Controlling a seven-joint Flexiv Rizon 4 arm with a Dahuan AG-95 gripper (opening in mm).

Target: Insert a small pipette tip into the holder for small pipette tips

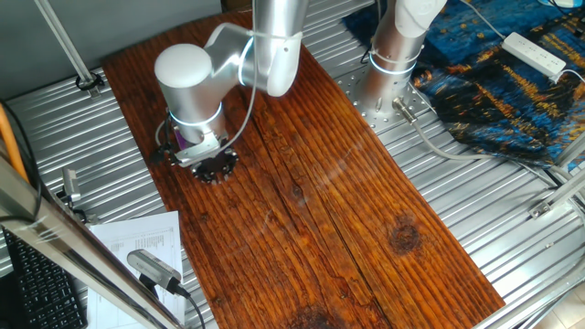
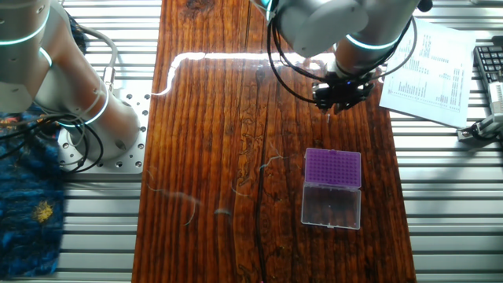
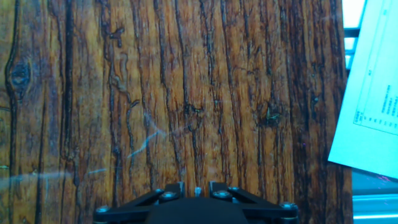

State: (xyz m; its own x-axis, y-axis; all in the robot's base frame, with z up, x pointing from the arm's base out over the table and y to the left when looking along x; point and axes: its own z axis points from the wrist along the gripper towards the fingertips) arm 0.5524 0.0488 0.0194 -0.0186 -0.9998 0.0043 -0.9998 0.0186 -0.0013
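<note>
Clenched gripper (image 3: 196,188) pinching small pipette tip (image 3: 198,190) upright, hanging near the board's paper-side edge, short of holder (image 2: 332,167).

The gripper (image 3: 196,188) sits at the bottom edge, its two black fingers (image 3: 169,192) close together with a tiny pale tip (image 3: 198,190) between them. Below lies the dark, grainy wooden board (image 3: 186,93). A printed paper sheet (image 3: 368,99) overlaps its right edge.
</note>
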